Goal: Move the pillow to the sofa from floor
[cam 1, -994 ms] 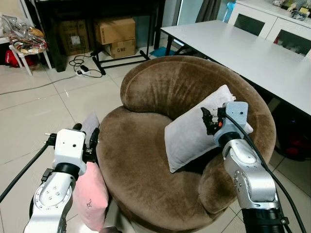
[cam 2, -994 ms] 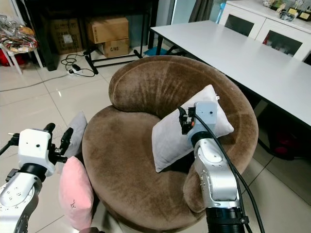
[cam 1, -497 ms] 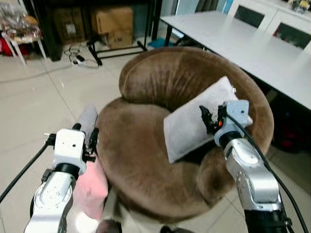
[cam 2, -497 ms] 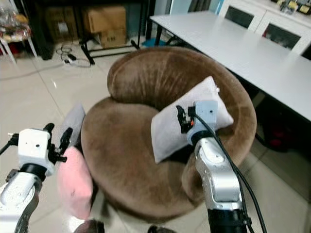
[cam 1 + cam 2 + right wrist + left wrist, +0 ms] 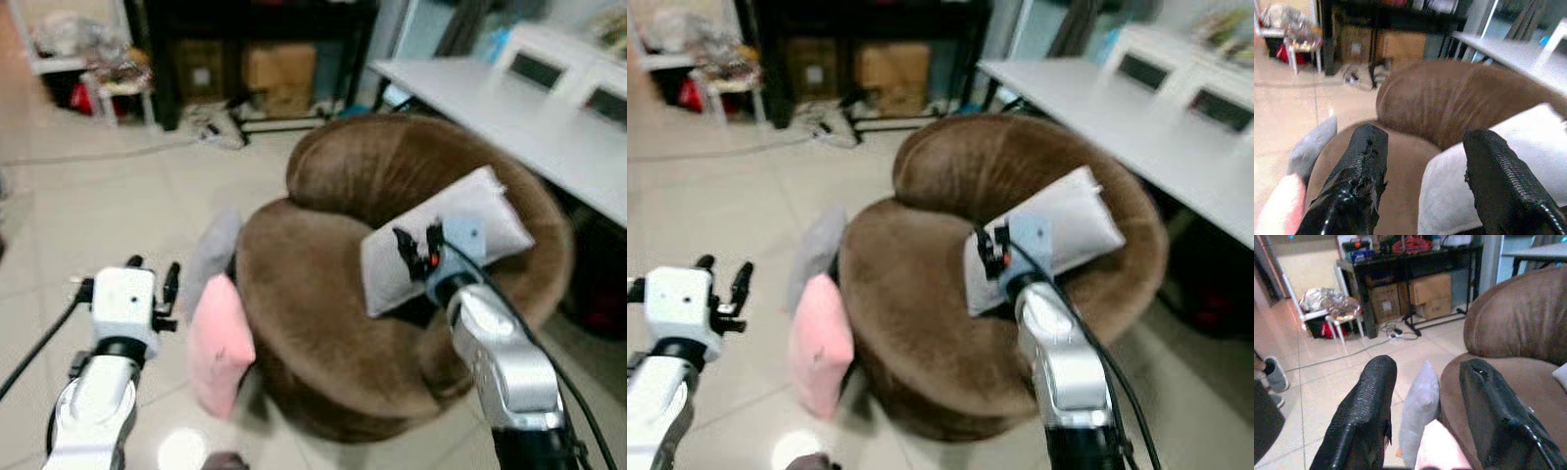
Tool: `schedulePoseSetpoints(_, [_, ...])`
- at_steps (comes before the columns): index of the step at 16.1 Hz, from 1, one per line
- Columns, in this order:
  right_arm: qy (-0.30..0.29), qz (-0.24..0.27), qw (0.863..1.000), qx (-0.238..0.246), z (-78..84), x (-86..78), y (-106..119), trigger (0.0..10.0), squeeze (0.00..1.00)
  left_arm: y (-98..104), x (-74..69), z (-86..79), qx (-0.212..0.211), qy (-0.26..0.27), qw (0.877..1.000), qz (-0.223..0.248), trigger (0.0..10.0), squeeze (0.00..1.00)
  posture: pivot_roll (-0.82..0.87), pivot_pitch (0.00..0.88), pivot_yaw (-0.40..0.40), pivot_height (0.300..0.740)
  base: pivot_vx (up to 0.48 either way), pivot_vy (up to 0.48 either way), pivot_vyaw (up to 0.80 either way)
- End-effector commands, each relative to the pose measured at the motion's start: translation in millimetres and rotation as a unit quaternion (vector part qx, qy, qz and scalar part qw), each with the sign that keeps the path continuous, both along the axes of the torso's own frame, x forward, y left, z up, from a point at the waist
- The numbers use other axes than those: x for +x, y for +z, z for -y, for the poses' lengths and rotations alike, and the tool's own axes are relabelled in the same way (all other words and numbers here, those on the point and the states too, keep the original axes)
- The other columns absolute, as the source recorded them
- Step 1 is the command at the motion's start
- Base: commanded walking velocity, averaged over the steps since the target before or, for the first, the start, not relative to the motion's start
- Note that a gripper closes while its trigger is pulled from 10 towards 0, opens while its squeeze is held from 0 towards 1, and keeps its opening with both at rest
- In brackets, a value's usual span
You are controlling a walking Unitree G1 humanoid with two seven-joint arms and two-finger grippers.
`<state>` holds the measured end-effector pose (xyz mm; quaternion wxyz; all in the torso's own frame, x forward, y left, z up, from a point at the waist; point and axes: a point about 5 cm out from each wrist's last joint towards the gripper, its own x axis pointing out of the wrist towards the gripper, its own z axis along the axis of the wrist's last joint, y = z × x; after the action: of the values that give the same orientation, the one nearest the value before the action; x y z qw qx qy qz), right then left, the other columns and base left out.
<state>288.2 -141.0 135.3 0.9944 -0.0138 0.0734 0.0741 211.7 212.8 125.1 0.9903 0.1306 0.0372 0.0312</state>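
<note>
Pink pillow (image 5: 217, 343): on the floor, seemingly leaning on the brown sofa (image 5: 323, 323), beside a grey pillow (image 5: 211, 257).
Left gripper (image 5: 152, 280): fingers spread, empty, above the floor.
Right gripper (image 5: 415, 243): fingers apart, over the sofa's white pillow (image 5: 470, 230).

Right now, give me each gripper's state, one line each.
Left gripper: open, holding nothing, above the floor beside the pink pillow.
Right gripper: open, holding nothing, over the sofa by the white pillow.
</note>
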Motion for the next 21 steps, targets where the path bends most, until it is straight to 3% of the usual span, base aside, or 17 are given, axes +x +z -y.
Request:
schedulePoseSetpoints(1, [-0.007, -0.012, 1.000, -0.005, 7.0, -1.0, -3, 10.0, 0.00, 2, 2.2, 6.6, -0.007, -0.008, 1.000, 0.007, 10.0, 0.00, 0.05, 0.000, -0.128, 0.740, 0.000, 0.000, 0.00])
schedulePoseSetpoints(4, [0.016, -0.028, 0.999, -0.027, 2.5, -3.9, -9, 10.0, 0.00, 1, 0.6, 5.4, -0.009, 0.000, 1.000, 0.006, 10.0, 0.00, 0.06, 0.000, -0.148, 0.740, 0.000, 0.296, 0.00])
schedulePoseSetpoints(11, [-0.002, -0.046, 0.997, -0.065, 14.7, -8.5, -23, 10.0, 0.00, -10, -3.3, -7.3, 0.031, 0.014, 0.999, -0.001, 10.0, 0.00, 0.05, 0.000, -0.106, 0.740, 0.000, 0.320, 0.00])
schedulePoseSetpoints(15, [-0.024, -0.048, 0.997, -0.062, 17.2, -10.5, -26, 10.0, 0.00, -15, -0.9, -8.5, 0.034, -0.001, 0.999, -0.002, 10.0, 0.00, 0.03, 0.000, -0.039, 0.740, 0.000, 0.305, 0.00])
schedulePoseSetpoints(16, [-0.030, -0.045, 0.997, -0.058, 17.4, -13.0, -26, 10.0, 0.04, -16, 0.9, -10.1, 0.034, -0.005, 0.999, -0.001, 10.0, 0.00, 0.02, 0.000, -0.013, 0.740, 0.000, 0.289, 0.00])
schedulePoseSetpoints(18, [-0.041, -0.045, 0.996, -0.070, 20.7, -17.7, -28, 10.0, 1.00, -18, 3.0, -11.5, 0.037, -0.012, 0.999, -0.001, 10.0, 0.00, 0.01, 0.000, 0.002, 0.740, 0.000, 0.289, 0.00])
schedulePoseSetpoints(21, [-0.028, -0.040, 0.995, -0.090, 19.2, -20.6, -29, 10.0, 1.00, -20, 6.0, -13.3, 0.041, -0.020, 0.999, 0.002, 10.0, 0.00, 0.00, 0.000, 0.010, 0.740, 0.000, 0.290, 0.00])
